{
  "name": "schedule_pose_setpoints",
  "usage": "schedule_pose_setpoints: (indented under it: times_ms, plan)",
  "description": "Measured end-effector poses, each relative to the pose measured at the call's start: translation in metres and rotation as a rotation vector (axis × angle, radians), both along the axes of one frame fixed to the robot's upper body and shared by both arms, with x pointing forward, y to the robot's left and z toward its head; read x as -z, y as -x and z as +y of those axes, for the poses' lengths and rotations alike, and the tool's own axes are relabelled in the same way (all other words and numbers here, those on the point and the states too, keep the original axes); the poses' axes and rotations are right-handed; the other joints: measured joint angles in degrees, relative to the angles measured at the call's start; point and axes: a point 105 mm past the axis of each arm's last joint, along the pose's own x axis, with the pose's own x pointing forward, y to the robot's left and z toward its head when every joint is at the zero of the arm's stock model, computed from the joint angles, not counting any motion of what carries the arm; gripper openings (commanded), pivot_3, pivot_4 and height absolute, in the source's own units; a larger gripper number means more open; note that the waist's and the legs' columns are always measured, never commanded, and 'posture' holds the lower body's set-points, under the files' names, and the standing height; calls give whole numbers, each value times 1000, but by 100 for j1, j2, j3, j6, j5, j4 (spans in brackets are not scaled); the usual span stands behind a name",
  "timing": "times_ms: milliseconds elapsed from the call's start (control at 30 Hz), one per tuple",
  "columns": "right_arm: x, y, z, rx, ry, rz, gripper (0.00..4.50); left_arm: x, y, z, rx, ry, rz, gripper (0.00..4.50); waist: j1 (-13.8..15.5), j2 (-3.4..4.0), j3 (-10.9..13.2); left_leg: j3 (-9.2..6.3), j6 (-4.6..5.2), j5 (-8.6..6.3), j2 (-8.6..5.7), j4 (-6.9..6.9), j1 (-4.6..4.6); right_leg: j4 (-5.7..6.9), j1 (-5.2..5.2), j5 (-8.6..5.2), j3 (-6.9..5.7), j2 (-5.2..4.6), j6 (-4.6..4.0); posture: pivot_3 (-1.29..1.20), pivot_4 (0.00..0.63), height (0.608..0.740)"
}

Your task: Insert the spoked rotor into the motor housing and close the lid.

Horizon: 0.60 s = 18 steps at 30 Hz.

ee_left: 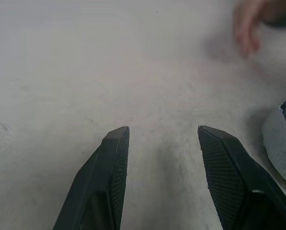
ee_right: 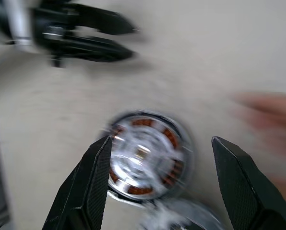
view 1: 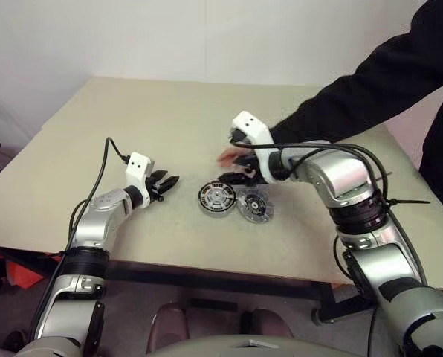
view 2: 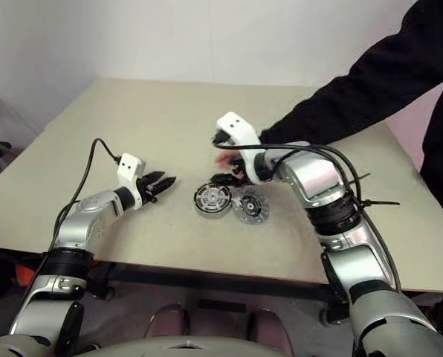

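Right gripper (ee_right: pixel 157 177), fingers spread wide and gripping nothing, hovers just above the motor housing (view 1: pixel 215 198), which lies on the table (view 1: pixel 132 119) with the spoked rotor seated over its copper windings. The lid (view 1: pixel 253 205) lies touching the housing. Left gripper (view 1: pixel 167 184), half-open and empty, rests beside the housing. A person's hand (view 1: pixel 233 158) reaches in just beyond the right gripper.

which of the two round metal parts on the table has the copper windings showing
The motor housing, the one nearer the left gripper; copper shows between the spokes. The round piece beside it shows none.
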Motion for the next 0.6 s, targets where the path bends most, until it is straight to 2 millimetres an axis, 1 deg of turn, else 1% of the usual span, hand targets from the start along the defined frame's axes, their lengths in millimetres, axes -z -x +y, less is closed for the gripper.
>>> schedule_pose_setpoints:
  times_ms: [33, 67, 133, 200, 300, 467, 600]
  plan:
    - [2, 0, -1, 2, -5, 2, 3693, 1, 0, 0, -1, 0, 4, 2437, -1, 1, 0, 0, -1, 0, 0, -1, 2, 2, 0, 0, 0, 0, 0, 0, 0, 740]
    - [6, -1, -8, 30, 3, -5, 3693, 0, -2, -1, 4, 3, 3, 2437, -1, 0, 0, 0, -2, 1, 1, -1, 3, 4, 0, 0, -1, 1, 0, 0, 0, 740]
    - [17, -2, -27, 102, 22, 10, 3693, -1, -2, 0, 6, 3, 2, 2437, 9, 0, 0, 0, -3, 2, -3, 1, 2, 3, 2, 0, 1, -2, 0, 0, 0, 740]
    - [24, -2, -43, 169, 21, 30, 3693, 2, -3, 2, 4, 0, 14, 2437, 6, 0, 0, 1, -2, 2, -5, 2, 1, 3, 2, 0, 3, -3, 0, 0, 0, 740]
    - [25, -2, -56, 233, 9, 27, 3693, 3, -5, 1, 13, 1, 21, 2437, 2, 1, 0, 1, -3, 2, -2, 1, 3, 5, 1, 0, 2, 0, 0, 0, 0, 740]
    - [20, 0, -55, 238, 3, 4, 3693, -4, -9, -4, 37, -7, 1, 2437, -22, 1, 0, 1, -4, 3, -2, 1, 4, 8, 1, 0, 2, 0, 0, 0, 0, 740]
    - [19, 1, -53, 230, -5, 5, 3693, -1, -10, -3, 35, -8, 15, 2437, -9, 1, 0, 1, -4, 2, -3, 1, 3, 6, 1, 0, 2, -2, 0, 0, 0, 740]
